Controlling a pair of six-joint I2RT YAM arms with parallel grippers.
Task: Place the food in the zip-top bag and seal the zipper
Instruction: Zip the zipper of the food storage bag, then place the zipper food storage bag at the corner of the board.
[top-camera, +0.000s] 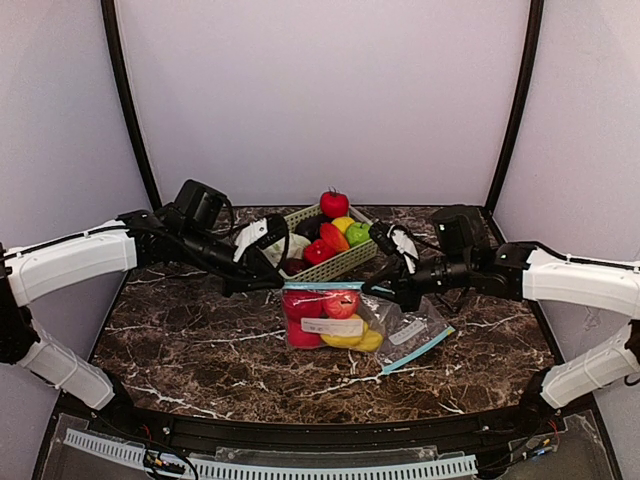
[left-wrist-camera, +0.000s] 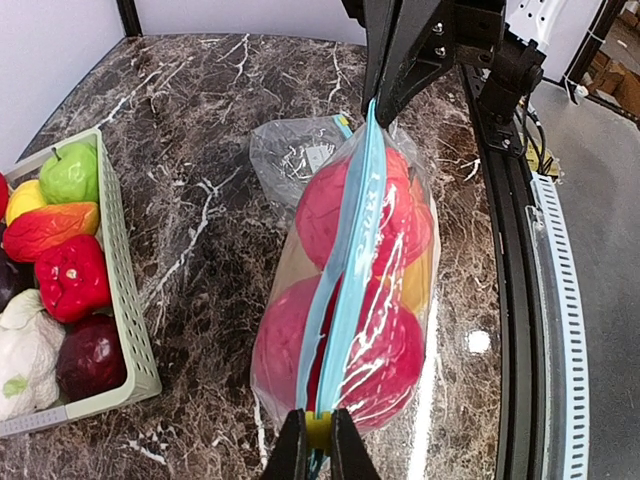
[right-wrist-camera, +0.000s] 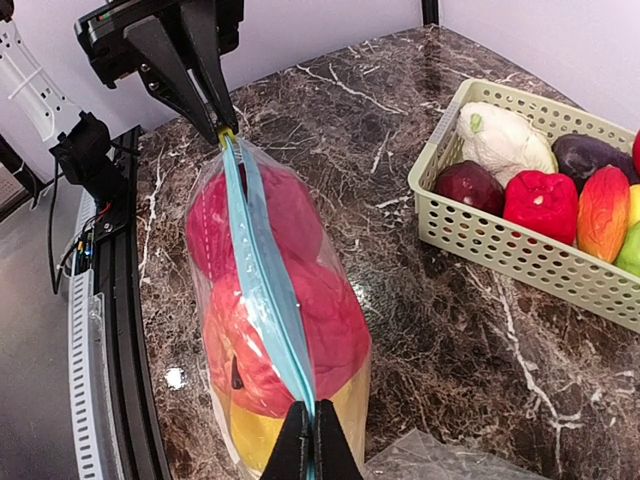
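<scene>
— Pinch at both ends! The left gripper (left-wrist-camera: 319, 446) has its jaws closed to a sliver on one end of the blue zipper (left-wrist-camera: 352, 250).
— And the other arm?
— The right gripper (right-wrist-camera: 312, 442) is clamped fully shut on the opposite end. The zip-top bag (top-camera: 322, 322) is stretched between the two, resting on the marble table (top-camera: 180, 345).
— What's inside?
— Red fruits (left-wrist-camera: 330, 340) and a yellow one (top-camera: 352, 338), packed tight. I can't tell if the seal is closed all along.
— Anything left out?
— Plenty, in the pale green basket (top-camera: 348, 262) behind it: cabbage (right-wrist-camera: 505, 140), a purple piece (right-wrist-camera: 470, 185), red pepper (right-wrist-camera: 540, 205), green apple (left-wrist-camera: 68, 172), and a tomato (top-camera: 334, 203) on top. A second, empty bag (top-camera: 415, 330) lies flat just beside the full one.
</scene>
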